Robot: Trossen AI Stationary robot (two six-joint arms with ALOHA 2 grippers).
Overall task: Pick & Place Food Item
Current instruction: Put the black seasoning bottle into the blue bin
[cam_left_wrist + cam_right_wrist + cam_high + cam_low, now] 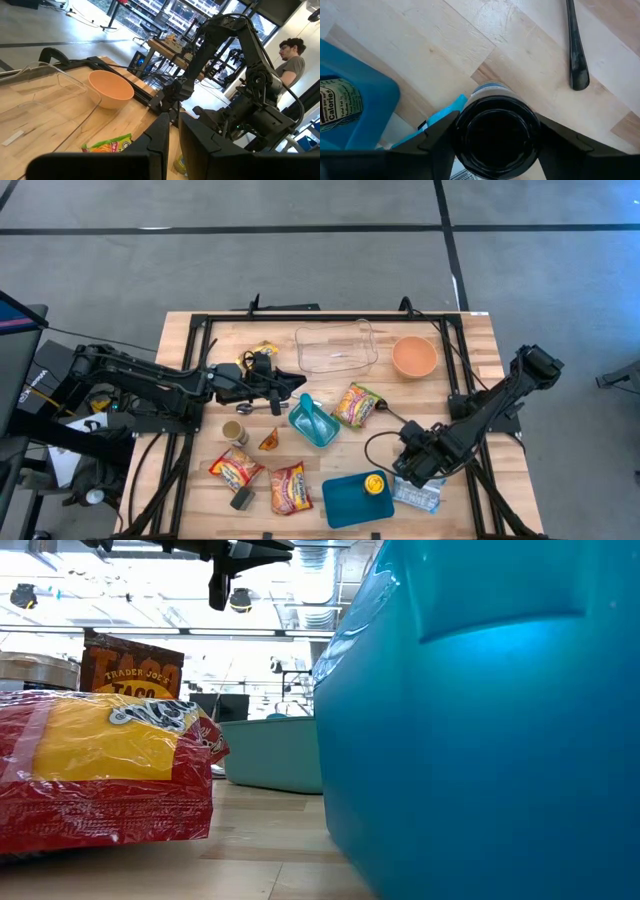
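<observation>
Where right gripper hovers: dark-capped bottle.

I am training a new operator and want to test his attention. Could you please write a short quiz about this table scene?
1. True or false: the orange bowl stands beside the clear plastic container, not inside it.
2. What colour is the tub closest to the left gripper?
3. Which is nearer to the blue tray? A. the left gripper B. the right gripper C. the orange bowl

Key: 1 true; 2 teal; 3 B.
</observation>
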